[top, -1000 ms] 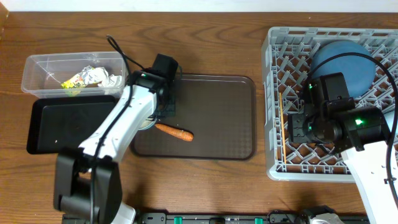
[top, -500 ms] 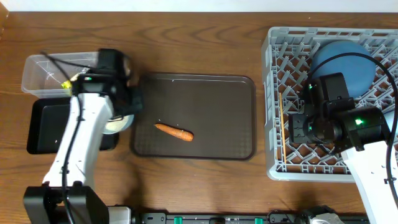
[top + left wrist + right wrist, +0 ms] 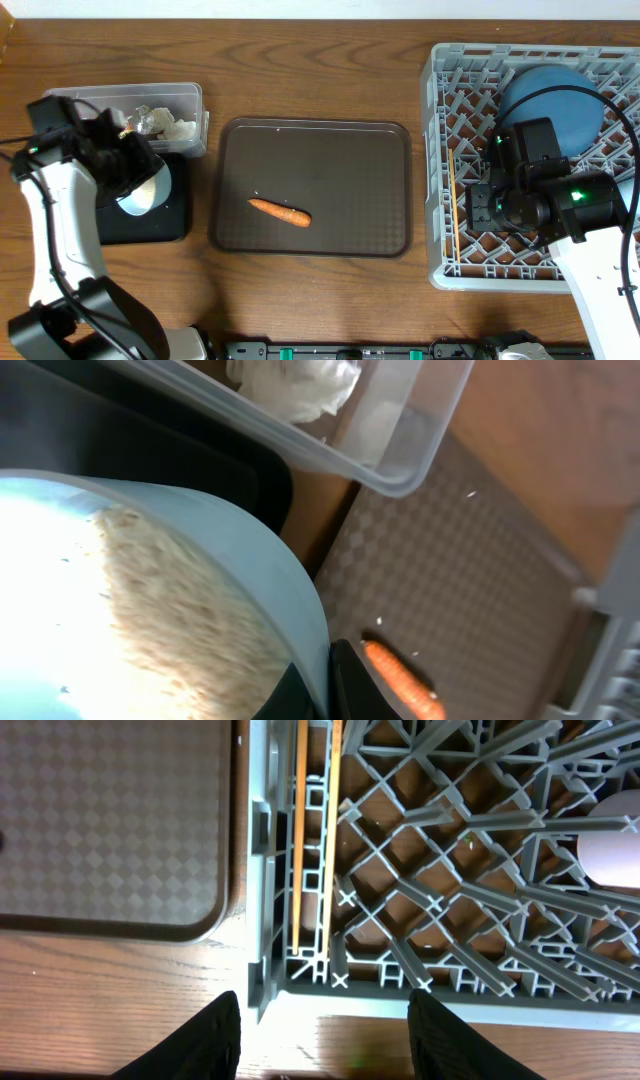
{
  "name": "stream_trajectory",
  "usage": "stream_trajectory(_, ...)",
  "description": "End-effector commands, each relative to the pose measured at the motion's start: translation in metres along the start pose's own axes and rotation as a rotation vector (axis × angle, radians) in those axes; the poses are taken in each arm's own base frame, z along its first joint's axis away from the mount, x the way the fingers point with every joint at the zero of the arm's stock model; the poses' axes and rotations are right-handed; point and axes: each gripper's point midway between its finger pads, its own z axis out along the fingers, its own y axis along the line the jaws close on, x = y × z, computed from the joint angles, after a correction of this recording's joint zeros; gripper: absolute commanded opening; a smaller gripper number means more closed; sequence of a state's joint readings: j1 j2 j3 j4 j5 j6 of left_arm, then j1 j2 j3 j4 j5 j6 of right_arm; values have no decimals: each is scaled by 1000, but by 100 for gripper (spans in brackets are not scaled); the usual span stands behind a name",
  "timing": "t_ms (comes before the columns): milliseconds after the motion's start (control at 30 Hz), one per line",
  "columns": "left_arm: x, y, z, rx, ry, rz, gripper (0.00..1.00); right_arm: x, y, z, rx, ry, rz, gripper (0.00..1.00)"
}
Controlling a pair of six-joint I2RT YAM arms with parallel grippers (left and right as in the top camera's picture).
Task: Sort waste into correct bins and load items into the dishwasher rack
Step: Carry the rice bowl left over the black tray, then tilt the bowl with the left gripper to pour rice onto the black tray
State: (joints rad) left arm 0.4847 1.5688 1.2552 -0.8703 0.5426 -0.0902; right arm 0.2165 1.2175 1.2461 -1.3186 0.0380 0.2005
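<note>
Carrot (image 3: 280, 212) on brown tray (image 3: 350, 165) beside rack (image 3: 440, 160)

Both arms wear white shells over black joint housings. The left arm (image 3: 55, 225) trails thin black cables; the right arm (image 3: 600, 262) carries a looping black cable and green lights. The right claw (image 3: 325, 1030) has two black fingers (image 3: 205, 1042).

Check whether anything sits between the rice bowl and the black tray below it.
Nothing visible does. The left claw holds the pale-blue bowl tilted directly over the black tray; the clear tub lies alongside, not under it.
</note>
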Motion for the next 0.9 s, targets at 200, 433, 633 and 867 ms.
stream_trajectory(200, -17, -4, 2, 436, 24, -80, 6, 3, -6, 2, 18, 16, 5, 52)
stream_trajectory(433, -29, -1, -13, 723, -29, -125, 6, 3, -6, 2, 18, 16, 5, 52)
stream_trajectory(633, -34, 9, -23, 899, -74, -199, 6, 3, -6, 2, 18, 16, 5, 51)
stream_trajectory(867, -37, 28, -21, 958, -88, -296, 6, 4, -6, 2, 18, 19, 5, 51)
